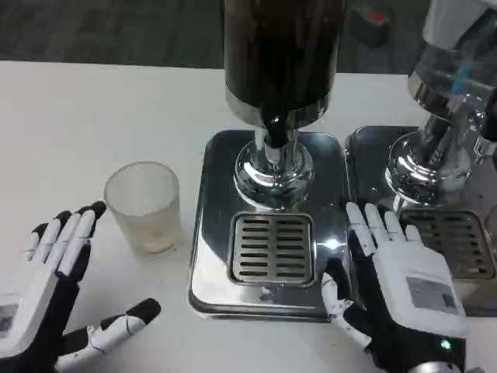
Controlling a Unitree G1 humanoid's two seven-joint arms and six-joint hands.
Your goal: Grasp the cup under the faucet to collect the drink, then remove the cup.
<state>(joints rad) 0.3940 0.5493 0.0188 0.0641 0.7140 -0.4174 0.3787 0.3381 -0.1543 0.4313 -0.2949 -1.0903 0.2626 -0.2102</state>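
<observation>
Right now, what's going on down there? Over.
Both hands open: left hand beside cup, right hand at the drip tray. Cup empty, on table. Path clear.

Your left hand sits at lower left with bare white table between it and the cup, fingers spread and nothing in the way. At centre, the dispenser and its faucet overhang the drip grate; the gap beneath looks passable, though glare blurs it. Your right hand and a second dispenser crowd the right side.
</observation>
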